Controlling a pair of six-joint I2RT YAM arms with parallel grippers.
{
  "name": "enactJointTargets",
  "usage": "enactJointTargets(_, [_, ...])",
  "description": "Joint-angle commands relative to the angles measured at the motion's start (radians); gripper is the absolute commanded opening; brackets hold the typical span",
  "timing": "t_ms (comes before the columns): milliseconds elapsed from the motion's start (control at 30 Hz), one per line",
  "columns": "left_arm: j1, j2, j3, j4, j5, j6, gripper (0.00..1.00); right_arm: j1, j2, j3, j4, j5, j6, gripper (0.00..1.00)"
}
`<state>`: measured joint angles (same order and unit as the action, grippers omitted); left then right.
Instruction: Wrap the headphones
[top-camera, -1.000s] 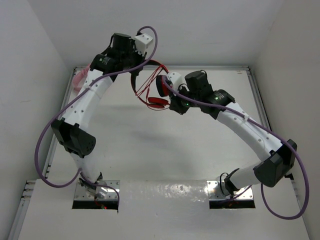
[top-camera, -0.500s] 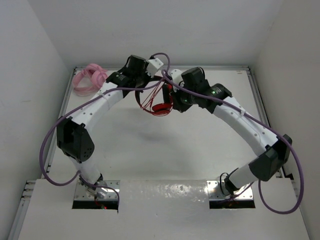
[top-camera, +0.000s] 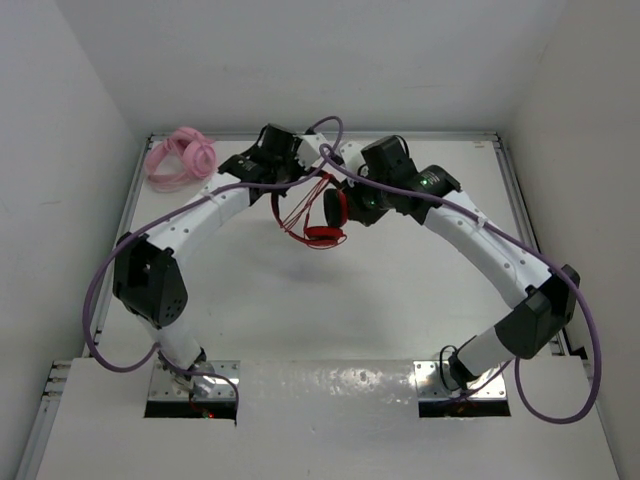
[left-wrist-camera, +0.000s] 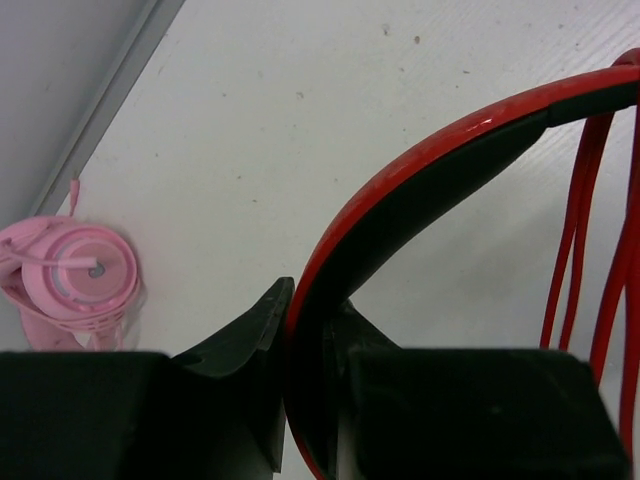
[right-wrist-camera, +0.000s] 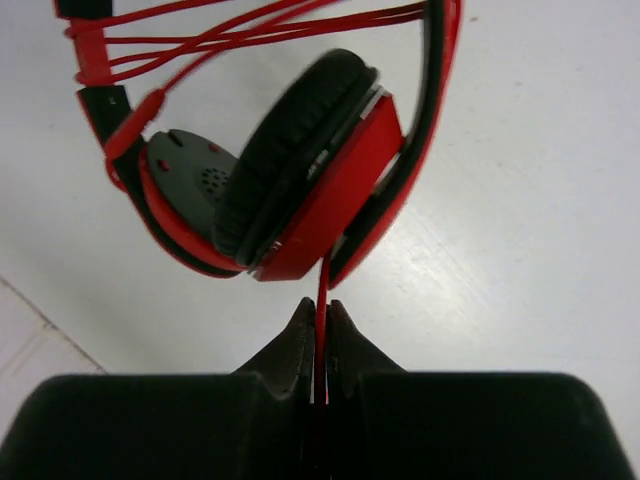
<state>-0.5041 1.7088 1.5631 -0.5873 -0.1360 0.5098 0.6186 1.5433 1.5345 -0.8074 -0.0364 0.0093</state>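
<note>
Left gripper (left-wrist-camera: 306, 330), sitting a bit to the right of the pink coiled bundle (top-camera: 180, 158) in the back-left corner of the white table (top-camera: 300, 300), is squeezing shut on the headband of the red-and-black over-ear headphones (top-camera: 325, 215). In the left wrist view the curved red and black band (left-wrist-camera: 430, 170) is running up & to the right from btwn the two black fingers, and the pink bundle (left-wrist-camera: 75, 280) is lying on the table near the wall, well apart from the gripper.

In the top view the headphones are hanging btwn the two arms, near the back middle of the table. Thin red cable (top-camera: 295, 205) is looping in a few strands under the band, on the left side of the round cups. Can't tell if the lower cup is touching the table.

Right gripper (right-wrist-camera: 318, 318) is pinching shut on that thin red cable (right-wrist-camera: 321, 280), just below the cups. In the right wrist view one cup w/ a black soft pad (right-wrist-camera: 300, 190) is leaning over a 2nd cup w/ a grey inside, and more cable strands are crossing side to side at the top. In the top view the right gripper (top-camera: 347, 192) is right next to the cups.
</note>
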Motion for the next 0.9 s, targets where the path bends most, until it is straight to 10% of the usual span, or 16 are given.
enactJointTargets(0, [-0.050,-0.035,-0.021,0.004,-0.002,0.091,0.00,0.000,-0.042,-0.046,0.151,-0.108,0.066,0.00])
enactJointTargets(400, [-0.171,-0.054,-0.121,0.024,0.022,0.099,0.00,-0.003,0.086,0.142,0.142,0.300,0.162,0.04])
enactJointTargets(867, [-0.071,-0.054,-0.227,0.067,0.315,-0.335,0.00,-0.036,0.173,0.058,0.169,0.202,0.419,0.14])
